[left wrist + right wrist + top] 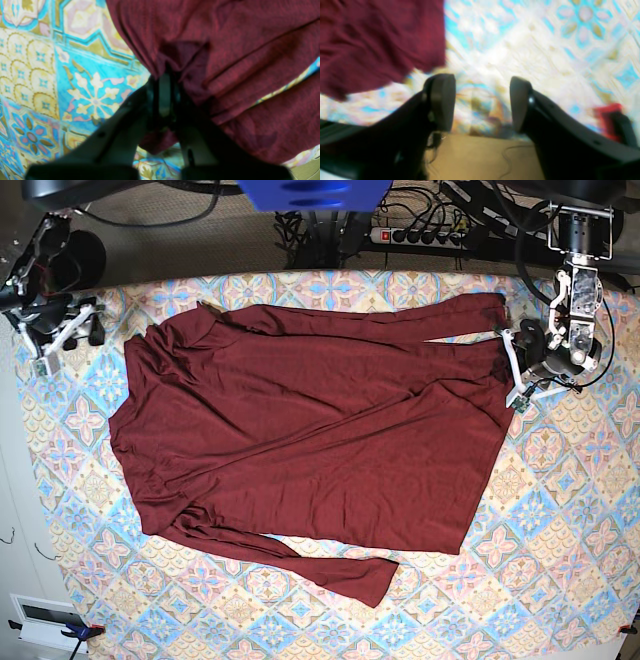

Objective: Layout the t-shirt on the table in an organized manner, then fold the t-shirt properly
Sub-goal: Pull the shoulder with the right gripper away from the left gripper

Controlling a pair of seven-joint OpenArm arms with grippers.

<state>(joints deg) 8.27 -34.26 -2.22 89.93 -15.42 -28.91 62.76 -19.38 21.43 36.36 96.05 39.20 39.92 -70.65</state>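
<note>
The dark maroon t-shirt [310, 430] lies spread across the patterned table [560, 510], long sleeves stretched out beside its body and some wrinkles left. My left gripper [509, 368] sits at the shirt's right edge. In the left wrist view the left gripper [165, 75] is shut on a bunched fold of the t-shirt [237, 50]. My right gripper [68, 330] is over the table's far left corner, just off the shirt's shoulder. The right wrist view shows that gripper [482, 102] open with nothing between its fingers [442, 100], and the t-shirt [377, 40] up and to the left.
Beyond the table's back edge lie a power strip [420, 235] and tangled cables. A blue housing [310, 192] hangs at the top centre. A small blurred red object [607, 117] shows at the right of the right wrist view. Bare floor borders the table on the left.
</note>
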